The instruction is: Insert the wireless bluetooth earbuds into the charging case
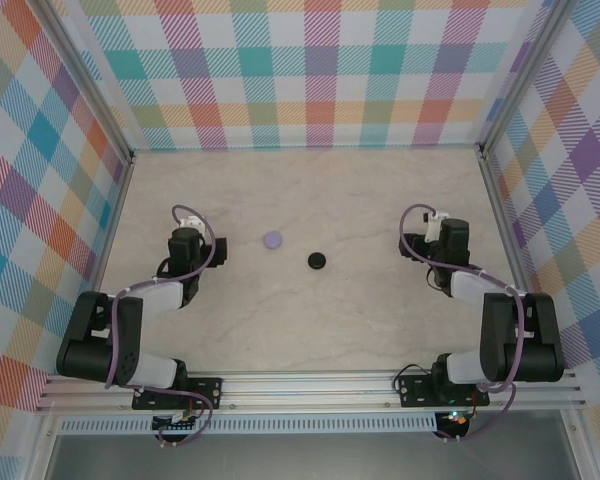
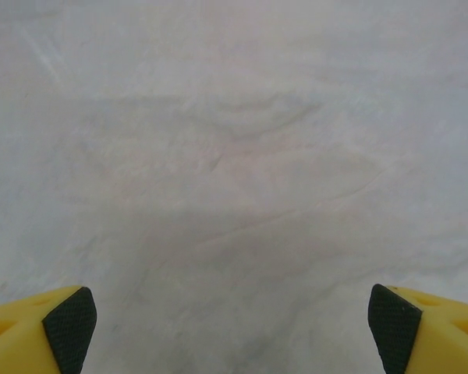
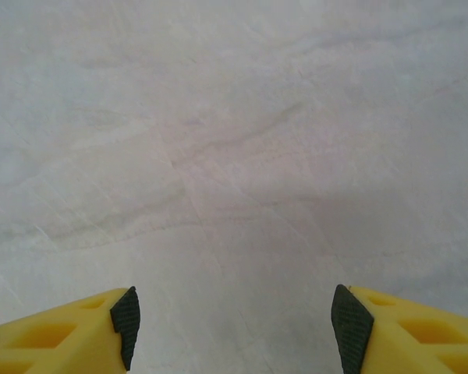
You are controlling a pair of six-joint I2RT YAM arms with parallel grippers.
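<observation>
Both jaws, left gripper (image 2: 234, 327): wide, empty above bare tabletop (image 2: 234, 156), likely standing clear.
Lavender case (image 1: 272, 240): mid-tabletop, lying flat.
Black case (image 1: 317, 261): near its right, apart.
Earbuds: too small to tell; perhaps inside cases.
Right gripper (image 3: 234, 331): moderately spread, empty.

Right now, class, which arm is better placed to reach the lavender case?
Left, probably: the left gripper, open and empty, sits nearer the lavender case than the right gripper.
</observation>
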